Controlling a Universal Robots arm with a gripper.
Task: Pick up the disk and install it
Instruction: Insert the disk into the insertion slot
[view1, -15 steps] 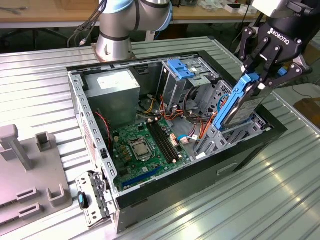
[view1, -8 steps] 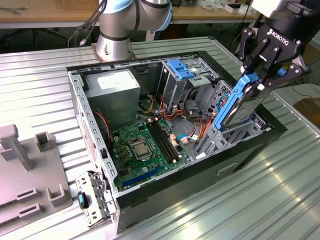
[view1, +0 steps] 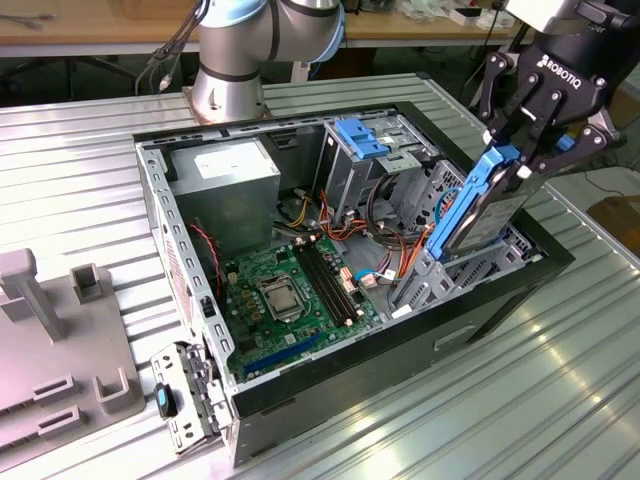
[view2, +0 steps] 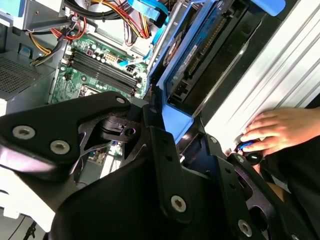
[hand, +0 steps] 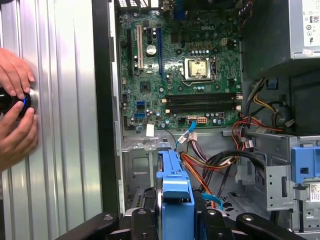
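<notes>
The disk (view1: 478, 212), a dark drive in a bright blue carrier frame, hangs tilted over the metal drive cage (view1: 425, 270) at the exterior view's right end of the open computer case. My gripper (view1: 520, 160) is shut on the disk's upper end. The disk's lower end reaches down to the cage; I cannot tell whether it touches. In the first wrist view the blue carrier (hand: 174, 182) stands edge-on between my black fingers (hand: 142, 220). The second wrist view shows the disk (view2: 197, 57) from its side, just past my gripper (view2: 167, 117).
The case holds a green motherboard (view1: 290, 290), a grey power supply (view1: 225, 180), a fixed blue bracket (view1: 362, 137) and bundled cables (hand: 212, 165). A person's hands (hand: 15, 112) rest on the ribbed metal table beside the case. A grey fixture (view1: 50, 340) sits at the exterior view's left.
</notes>
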